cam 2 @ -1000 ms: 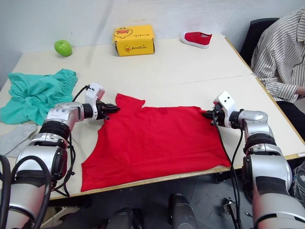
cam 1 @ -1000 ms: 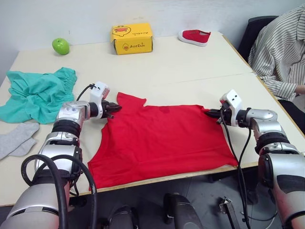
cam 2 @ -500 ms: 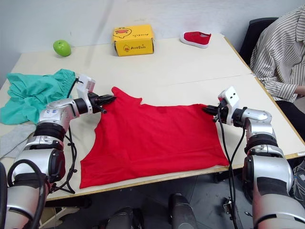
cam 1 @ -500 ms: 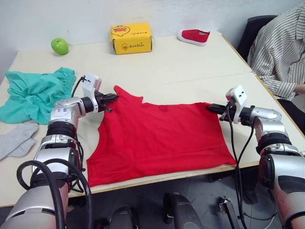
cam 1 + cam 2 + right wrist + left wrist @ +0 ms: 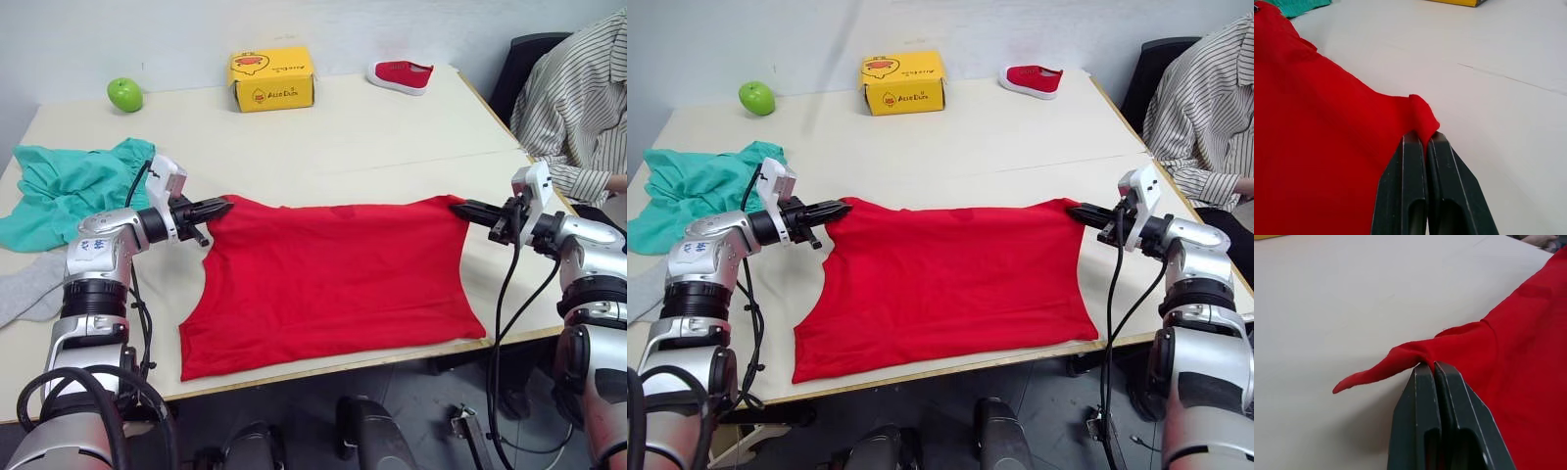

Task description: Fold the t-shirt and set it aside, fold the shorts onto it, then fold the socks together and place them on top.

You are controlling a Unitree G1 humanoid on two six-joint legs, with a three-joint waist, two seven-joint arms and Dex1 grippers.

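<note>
Both arms have swung outward since a second ago, the left pincer [image 5: 217, 207] and right pincer [image 5: 464, 207] each clenched on a far corner of the t-shirt [image 5: 328, 279], drawing its far edge taut across the desk [image 5: 392, 127]. Its first fold looks barely begun; shorts [image 5: 73, 186] and socks [image 5: 29, 287] lie untouched at the robot's left. Wrist views show red cloth nipped between closed fingers [image 5: 1422, 396], a detail too small in the head views.

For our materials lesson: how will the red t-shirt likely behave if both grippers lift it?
The t-shirt is probably floppy: it bunches where the left gripper and right gripper pinch it. Its middle would likely sag. It looks thin, so probably light.
</note>
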